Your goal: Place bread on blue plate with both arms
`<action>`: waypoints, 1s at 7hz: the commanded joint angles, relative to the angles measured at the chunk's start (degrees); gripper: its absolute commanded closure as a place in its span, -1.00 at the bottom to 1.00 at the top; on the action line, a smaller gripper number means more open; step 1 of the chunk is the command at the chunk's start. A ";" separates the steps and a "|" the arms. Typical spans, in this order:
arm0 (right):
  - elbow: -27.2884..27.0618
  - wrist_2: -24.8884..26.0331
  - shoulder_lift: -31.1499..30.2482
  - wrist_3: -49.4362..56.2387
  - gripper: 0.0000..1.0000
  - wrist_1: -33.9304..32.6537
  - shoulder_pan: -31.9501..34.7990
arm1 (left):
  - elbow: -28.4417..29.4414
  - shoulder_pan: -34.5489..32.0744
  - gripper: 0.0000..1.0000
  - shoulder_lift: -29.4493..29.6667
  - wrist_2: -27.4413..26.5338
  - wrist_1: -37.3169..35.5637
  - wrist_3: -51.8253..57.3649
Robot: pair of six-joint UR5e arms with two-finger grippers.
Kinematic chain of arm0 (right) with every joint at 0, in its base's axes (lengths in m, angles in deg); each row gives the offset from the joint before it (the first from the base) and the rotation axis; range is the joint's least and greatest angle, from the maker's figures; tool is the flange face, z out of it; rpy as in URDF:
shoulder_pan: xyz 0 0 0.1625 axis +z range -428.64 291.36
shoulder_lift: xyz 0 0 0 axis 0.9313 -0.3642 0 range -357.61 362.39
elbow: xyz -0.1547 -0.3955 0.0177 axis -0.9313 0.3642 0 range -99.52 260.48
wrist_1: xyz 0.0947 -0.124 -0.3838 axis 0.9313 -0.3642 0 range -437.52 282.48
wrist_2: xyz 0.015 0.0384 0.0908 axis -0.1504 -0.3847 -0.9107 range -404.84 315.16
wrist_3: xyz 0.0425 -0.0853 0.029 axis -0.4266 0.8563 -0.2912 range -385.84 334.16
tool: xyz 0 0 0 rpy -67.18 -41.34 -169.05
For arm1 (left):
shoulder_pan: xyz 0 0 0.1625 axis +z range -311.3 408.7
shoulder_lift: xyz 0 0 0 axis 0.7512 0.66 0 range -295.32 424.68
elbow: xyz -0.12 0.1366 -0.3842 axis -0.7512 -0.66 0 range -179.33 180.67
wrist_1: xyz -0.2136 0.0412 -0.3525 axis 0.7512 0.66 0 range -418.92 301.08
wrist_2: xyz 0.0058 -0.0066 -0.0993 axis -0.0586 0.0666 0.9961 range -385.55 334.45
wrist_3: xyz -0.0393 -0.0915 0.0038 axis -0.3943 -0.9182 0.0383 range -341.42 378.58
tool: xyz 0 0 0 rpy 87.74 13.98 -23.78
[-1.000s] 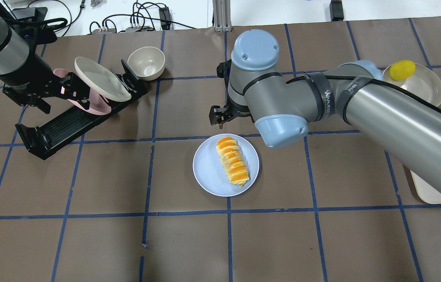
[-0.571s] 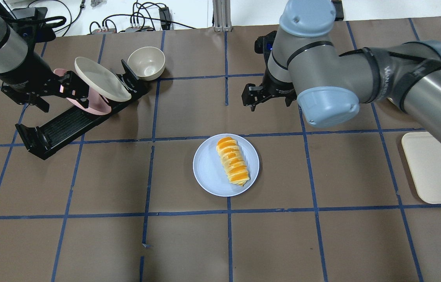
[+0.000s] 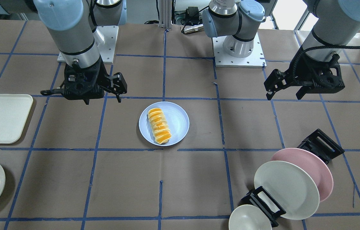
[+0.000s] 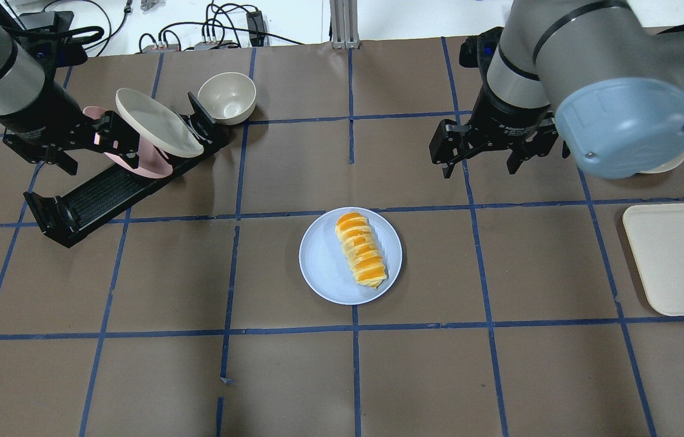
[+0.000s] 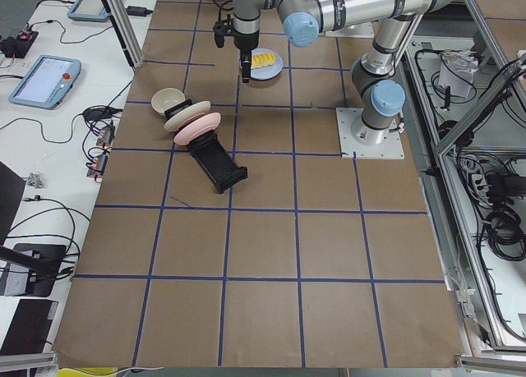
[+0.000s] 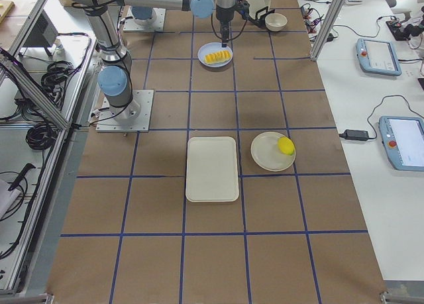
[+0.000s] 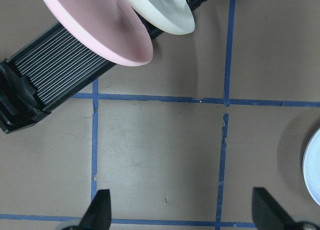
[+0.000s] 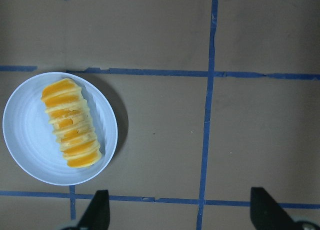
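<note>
The bread, a ridged golden-orange roll, lies on the blue plate at the table's middle, slightly right of the plate's centre. It also shows in the front view and the right wrist view on the plate. My right gripper hangs open and empty above the table, beyond and to the right of the plate. My left gripper is open and empty over bare table beside the dish rack at the far left. The plate's edge shows at the right of the left wrist view.
A black dish rack at the far left holds a pink plate and a cream plate, with a cream bowl behind it. A cream tray lies at the right. A cream plate with a yellow lemon sits beyond it.
My right arm has swung right and away from the blue plate, its gripper open and empty. The bread and plate have not moved. The left arm has barely moved.
</note>
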 commanded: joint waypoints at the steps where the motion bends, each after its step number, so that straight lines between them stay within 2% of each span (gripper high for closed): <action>1: 4.43 -0.03 -2.20 0.02 -1.00 9.76 -0.83 | -3.45 -3.21 -0.96 0.51 1.43 -5.81 -4.43; 2: 4.54 -0.11 -2.21 0.02 -1.00 9.89 -0.83 | -5.39 -4.71 -1.00 1.99 0.92 -11.60 -4.28; 3: 4.28 0.06 -2.12 0.02 -1.00 9.80 -0.91 | -3.85 -4.64 -1.00 2.53 0.57 -10.18 -4.28; 5: 4.27 -0.02 -2.21 0.02 -1.00 9.98 -1.35 | 8.41 -4.55 -1.00 3.50 -3.46 7.41 -4.72; 7: 4.10 -0.03 -2.21 0.02 -1.00 9.98 -1.27 | 10.66 -4.73 -1.00 6.30 -3.39 7.85 -4.98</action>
